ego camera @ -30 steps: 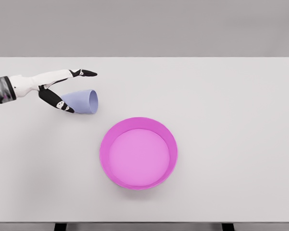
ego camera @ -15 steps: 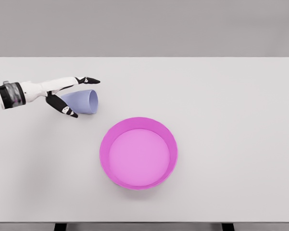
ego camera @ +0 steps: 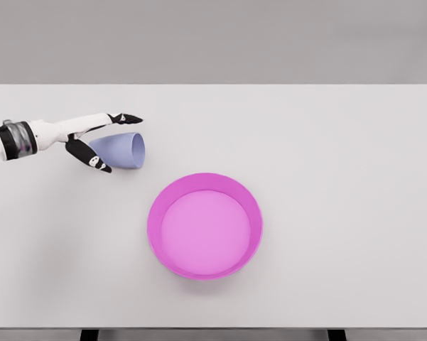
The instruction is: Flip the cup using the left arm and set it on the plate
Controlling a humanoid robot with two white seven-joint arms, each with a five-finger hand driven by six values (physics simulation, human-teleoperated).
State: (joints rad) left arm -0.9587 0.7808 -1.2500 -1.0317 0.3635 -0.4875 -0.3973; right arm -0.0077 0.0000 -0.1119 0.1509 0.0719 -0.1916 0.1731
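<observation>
Left hand (ego camera: 92, 138) spread wide around the base of the cup (ego camera: 119, 150), no grip. Cup lies on its side on the surface (ego camera: 327, 142), mouth facing away from the hand, nothing inside. Plate (ego camera: 204, 226) well off past the cup, also holds nothing.

left arm (ego camera: 28, 135) cut off at left edge, cup (ego camera: 121, 150) base hidden behind hand (ego camera: 92, 138)

You're basically looking at a bare sim test setup: plain white table (ego camera: 327, 142), flat grey backdrop (ego camera: 213, 39).
</observation>
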